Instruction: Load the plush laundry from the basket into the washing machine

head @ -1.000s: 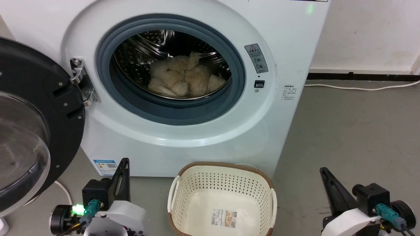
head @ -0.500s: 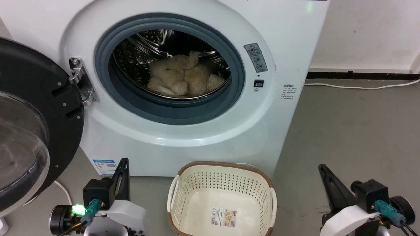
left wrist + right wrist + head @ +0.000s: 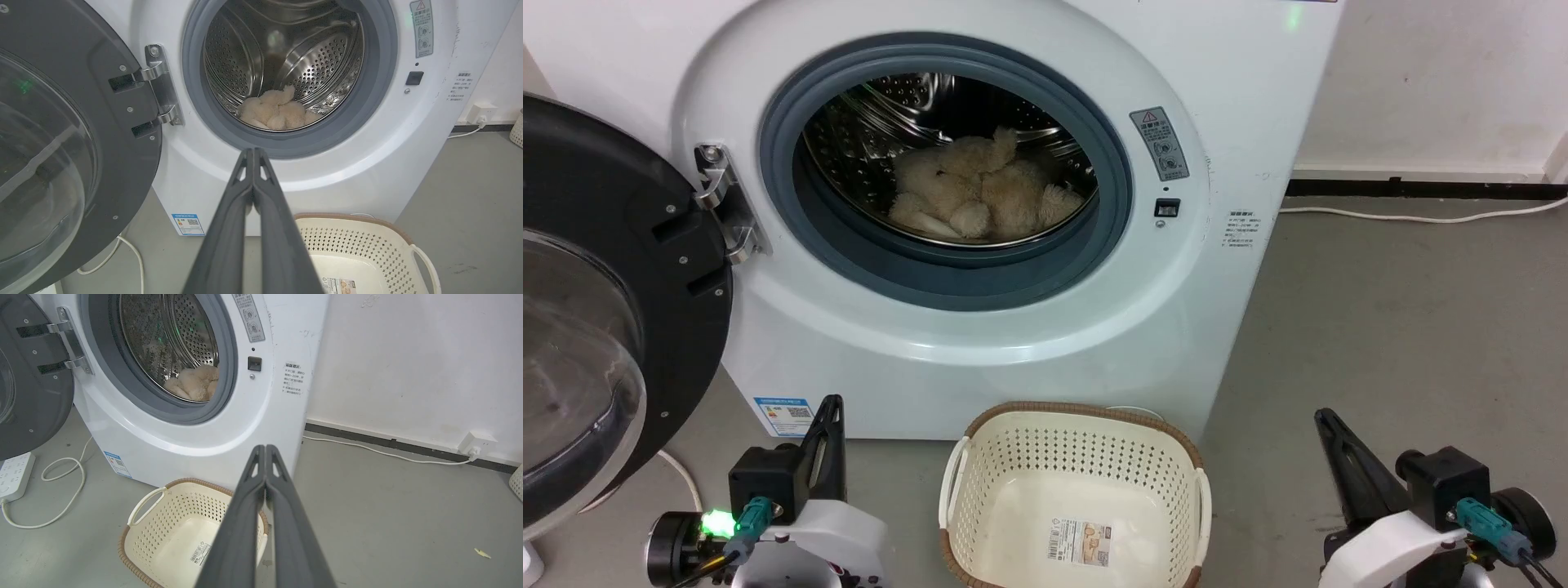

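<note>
On the grey floor (image 3: 1380,327) your basket (image 3: 1078,449) stands empty, plush laundry (image 3: 984,196) inside the washing machine (image 3: 1029,359); left gripper (image 3: 253,153) and right gripper (image 3: 265,448) pinched together, empty, so loading looks finished, nothing left to fetch.

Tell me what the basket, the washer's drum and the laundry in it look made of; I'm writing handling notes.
Basket: likely moulded plastic, matte cream, perforated walls; the brown rim looks woven, perhaps imitation. Washing machine drum: polished metal, probably stainless steel, mirror reflections and punched holes. Plush laundry: shaggy cream synthetic-looking pile, soft rounded lobes; fibre uncertain.
</note>
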You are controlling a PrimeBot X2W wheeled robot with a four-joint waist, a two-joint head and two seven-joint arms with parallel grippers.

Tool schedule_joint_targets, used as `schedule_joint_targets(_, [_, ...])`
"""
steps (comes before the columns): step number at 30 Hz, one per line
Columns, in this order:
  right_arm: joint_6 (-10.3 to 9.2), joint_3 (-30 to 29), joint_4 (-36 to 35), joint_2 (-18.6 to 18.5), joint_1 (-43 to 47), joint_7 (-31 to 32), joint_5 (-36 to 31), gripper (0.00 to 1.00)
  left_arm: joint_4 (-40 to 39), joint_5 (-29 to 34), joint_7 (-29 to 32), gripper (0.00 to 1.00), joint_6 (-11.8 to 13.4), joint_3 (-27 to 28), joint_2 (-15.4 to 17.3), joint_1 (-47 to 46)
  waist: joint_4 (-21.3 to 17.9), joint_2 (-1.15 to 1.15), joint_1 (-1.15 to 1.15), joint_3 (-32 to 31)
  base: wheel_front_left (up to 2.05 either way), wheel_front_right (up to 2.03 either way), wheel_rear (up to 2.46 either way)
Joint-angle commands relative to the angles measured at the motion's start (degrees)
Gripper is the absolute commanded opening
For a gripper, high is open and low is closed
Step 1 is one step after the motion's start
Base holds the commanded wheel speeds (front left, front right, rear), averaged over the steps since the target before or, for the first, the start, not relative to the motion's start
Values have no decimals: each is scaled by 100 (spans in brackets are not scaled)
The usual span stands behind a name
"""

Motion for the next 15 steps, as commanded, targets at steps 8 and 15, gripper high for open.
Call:
schedule_joint_targets(8, [-4, -3, -25, -1, -65, 2, -43, 0, -28, 9, 2, 0, -31, 1, -1, 88, 0, 0, 0, 0, 0, 0, 0])
schedule_joint_targets(15, [-4, -3, -25, -1, -65, 2, -43, 0, -28, 9, 2, 0, -31, 1, -1, 88, 0, 0, 0, 0, 0, 0, 0])
